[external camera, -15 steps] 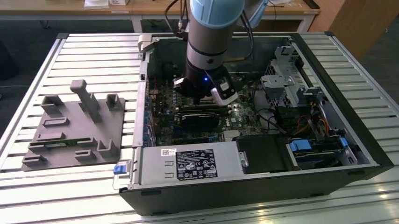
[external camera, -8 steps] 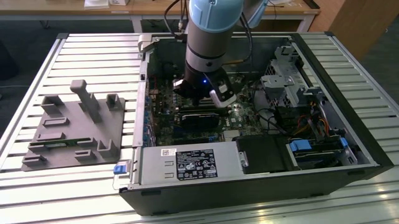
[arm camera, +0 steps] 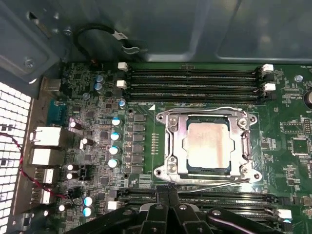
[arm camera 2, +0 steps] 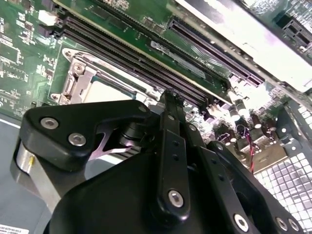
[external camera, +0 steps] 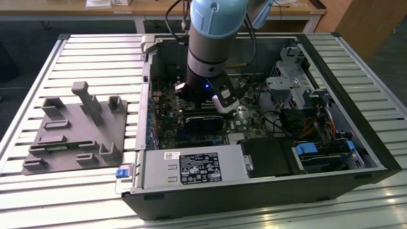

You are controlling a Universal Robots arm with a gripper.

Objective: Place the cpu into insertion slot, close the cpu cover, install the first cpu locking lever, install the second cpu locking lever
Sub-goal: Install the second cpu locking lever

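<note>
Two steps look done: cpu [arm camera: 207, 141] sits in the insertion slot [arm camera: 171, 146] with the cpu cover [arm camera: 208, 171] down over it. Lever work in hand. Pincer [arm camera: 168, 191] narrow, tips together, holding nothing, just beside the near locking lever [arm camera: 214, 184]. Memory slots [arm camera: 195, 78] flank the socket closely; next move needs a fine approach.

Op: I note a table [external camera: 89, 52] of pale slatted metal, lit evenly from above.

Log: Behind it?

Op: I see a wooden desk [external camera: 64, 12] with white legs along the far edge, papers [external camera: 98, 4] on top. A brown wooden cabinet [external camera: 365, 16] stands at the exterior view's right.

Log: Floor?

Op: Dark grey floor [external camera: 28, 33], seen between desk and table.
</note>
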